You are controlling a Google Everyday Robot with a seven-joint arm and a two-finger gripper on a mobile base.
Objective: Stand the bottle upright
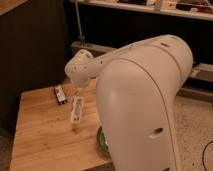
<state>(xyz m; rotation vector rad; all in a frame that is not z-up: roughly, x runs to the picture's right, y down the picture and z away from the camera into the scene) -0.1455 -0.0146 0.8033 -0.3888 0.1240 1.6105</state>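
The bottle (76,109) is slim and whitish with a pale label. It shows over the wooden table (40,135), slightly tilted, with its upper end right under my wrist. My gripper (78,91) is at that upper end and mostly hidden behind the white wrist joint. I cannot tell whether the bottle rests on the table or hangs from the gripper. My large white arm fills the right of the view.
A short dark brown-and-white packet (60,94) lies on the table just left of the bottle. Something green (101,141) peeks out at the table's right edge behind my arm. A dark cabinet wall stands behind the table, and speckled floor lies to the right.
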